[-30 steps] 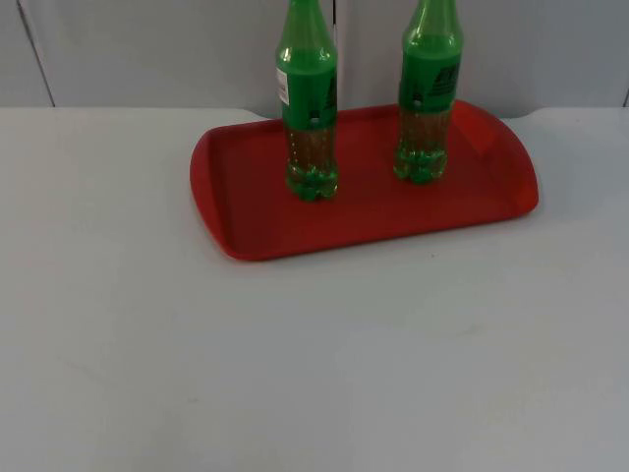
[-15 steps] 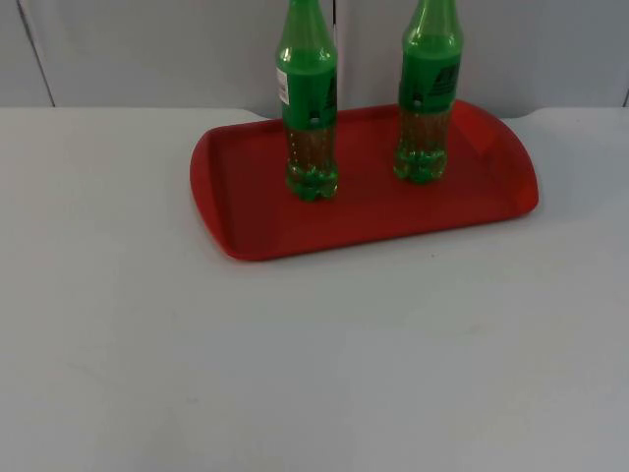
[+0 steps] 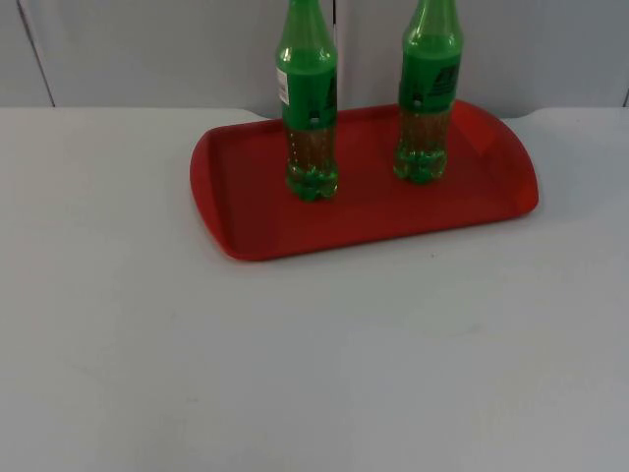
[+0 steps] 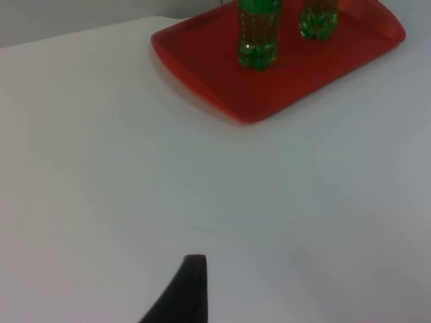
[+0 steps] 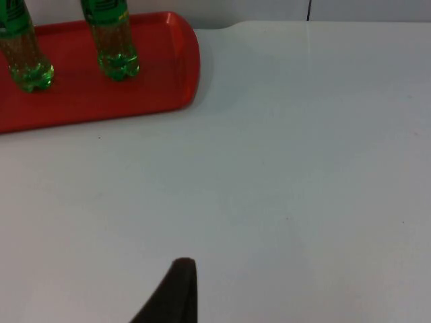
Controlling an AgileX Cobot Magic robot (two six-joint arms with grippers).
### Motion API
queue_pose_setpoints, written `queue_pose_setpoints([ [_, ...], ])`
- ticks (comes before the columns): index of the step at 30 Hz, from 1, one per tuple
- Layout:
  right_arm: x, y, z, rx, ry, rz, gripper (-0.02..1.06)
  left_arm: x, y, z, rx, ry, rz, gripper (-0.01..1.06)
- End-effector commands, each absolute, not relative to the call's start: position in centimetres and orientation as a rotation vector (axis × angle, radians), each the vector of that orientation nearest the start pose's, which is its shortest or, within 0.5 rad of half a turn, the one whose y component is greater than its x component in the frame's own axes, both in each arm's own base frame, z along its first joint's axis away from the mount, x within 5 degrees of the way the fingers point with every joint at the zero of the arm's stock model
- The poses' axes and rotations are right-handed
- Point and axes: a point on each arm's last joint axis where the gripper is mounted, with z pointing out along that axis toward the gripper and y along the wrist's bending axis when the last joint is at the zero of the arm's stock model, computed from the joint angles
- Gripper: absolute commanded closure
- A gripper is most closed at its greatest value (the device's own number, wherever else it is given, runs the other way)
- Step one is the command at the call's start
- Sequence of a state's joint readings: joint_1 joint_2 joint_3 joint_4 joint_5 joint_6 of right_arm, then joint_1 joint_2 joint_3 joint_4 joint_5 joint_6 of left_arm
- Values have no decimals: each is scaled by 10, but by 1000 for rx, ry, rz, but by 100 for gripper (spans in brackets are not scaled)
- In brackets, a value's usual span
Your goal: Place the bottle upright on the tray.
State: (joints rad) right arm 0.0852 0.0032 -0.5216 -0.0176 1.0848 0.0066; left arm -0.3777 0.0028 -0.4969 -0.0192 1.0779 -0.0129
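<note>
Claws over bare table, 2 green bottles [image 3: 311, 108] upright on red tray [image 3: 256, 211]

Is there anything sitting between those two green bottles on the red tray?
Nothing: in the top view only bare red tray floor separates the left bottle from the right bottle, both standing upright.
</note>
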Motion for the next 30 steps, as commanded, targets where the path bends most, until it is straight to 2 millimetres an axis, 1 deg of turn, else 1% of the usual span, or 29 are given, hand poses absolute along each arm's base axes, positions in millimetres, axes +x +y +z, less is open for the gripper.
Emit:
queue_pose_setpoints([
  [1,-7,-2,280,-70,2046,33,-1,-5,0,274,344,2044,-240,0],
  [13,-7,-2,280,-70,2046,33,-1,-5,0,274,214,2057,-163,0],
  [23,-7,-2,280,-70,2046,33,-1,-5,-1,274,48,2064,-64,0],
  [30,-7,-2,280,-70,2046,33,-1,-5,-1,274,-24,2064,-21,0],
])
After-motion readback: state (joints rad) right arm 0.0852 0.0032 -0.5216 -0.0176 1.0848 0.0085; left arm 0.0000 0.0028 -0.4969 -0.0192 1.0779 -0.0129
